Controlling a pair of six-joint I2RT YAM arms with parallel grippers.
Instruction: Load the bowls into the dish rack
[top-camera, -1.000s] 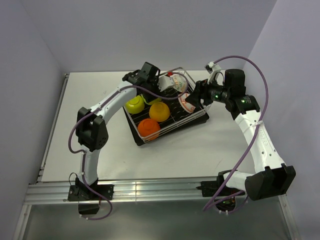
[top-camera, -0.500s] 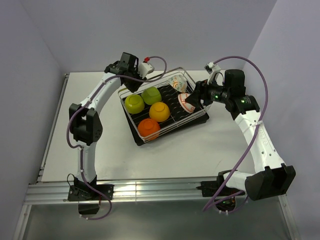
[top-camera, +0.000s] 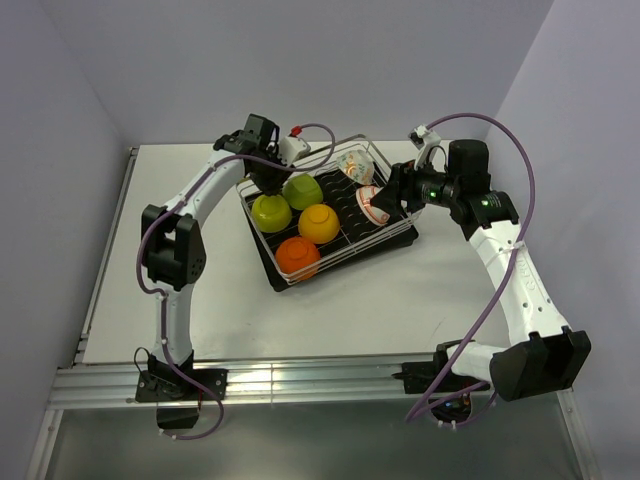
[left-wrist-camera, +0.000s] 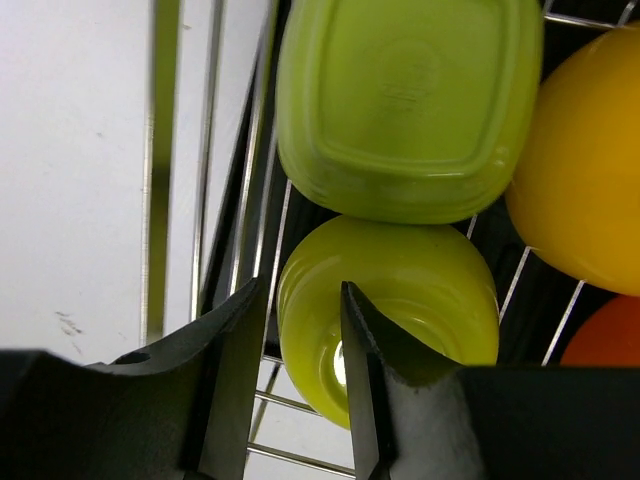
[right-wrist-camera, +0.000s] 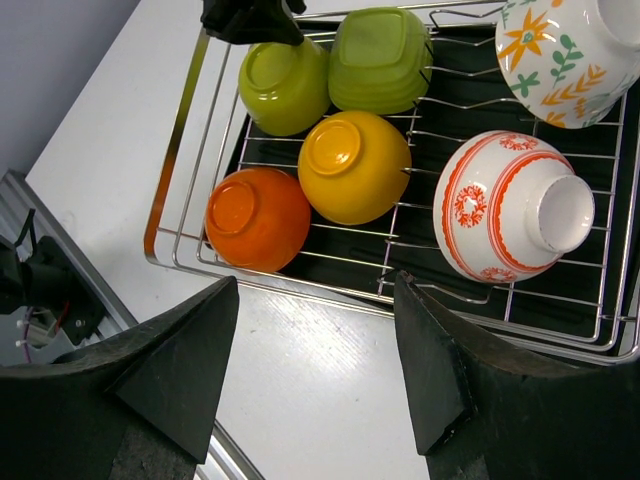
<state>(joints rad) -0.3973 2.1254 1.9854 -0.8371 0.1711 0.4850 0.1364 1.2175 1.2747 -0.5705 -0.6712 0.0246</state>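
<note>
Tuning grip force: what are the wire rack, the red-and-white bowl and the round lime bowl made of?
Silver wire dish rack: metal, bright polished glints. Red-and-white patterned round bowl: probably glazed ceramic, glossy, raised white foot. Round lime-green bowl: glossy, even colour; plastic or glazed ceramic, unclear.

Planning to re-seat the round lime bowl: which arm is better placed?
Left: the left gripper straddles the round lime bowl's rim; the right gripper hangs open across the dish rack near the red-and-white bowl.

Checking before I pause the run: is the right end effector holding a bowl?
No, in the right wrist view the right end effector has its fingers spread wide apart, with no bowl between them.
</note>
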